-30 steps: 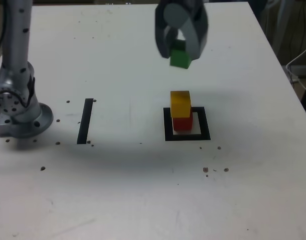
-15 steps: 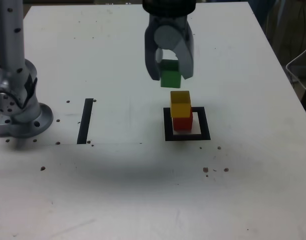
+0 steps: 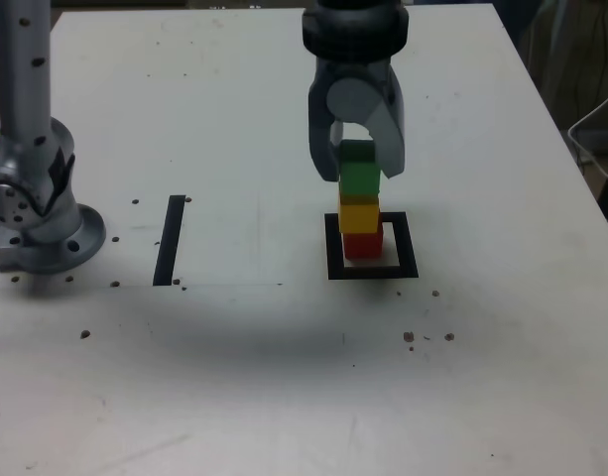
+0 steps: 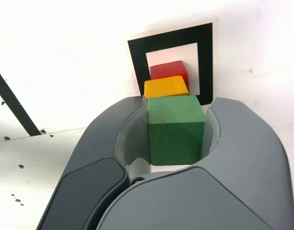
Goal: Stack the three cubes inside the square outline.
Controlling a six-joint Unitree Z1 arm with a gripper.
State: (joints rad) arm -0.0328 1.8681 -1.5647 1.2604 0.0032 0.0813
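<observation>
My grey two-fingered gripper (image 3: 359,171) is at the exterior view's centre, clamped on the small matte green cube (image 3: 360,176), because it is sitting over the yellow cube (image 3: 359,215) and red cube (image 3: 362,243) stacked inside the black square outline (image 3: 371,270).

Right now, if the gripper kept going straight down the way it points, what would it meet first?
The gripper, shut on the green cube, points down at the yellow cube on the red cube. Green would press on yellow first; contact may already exist.
</observation>
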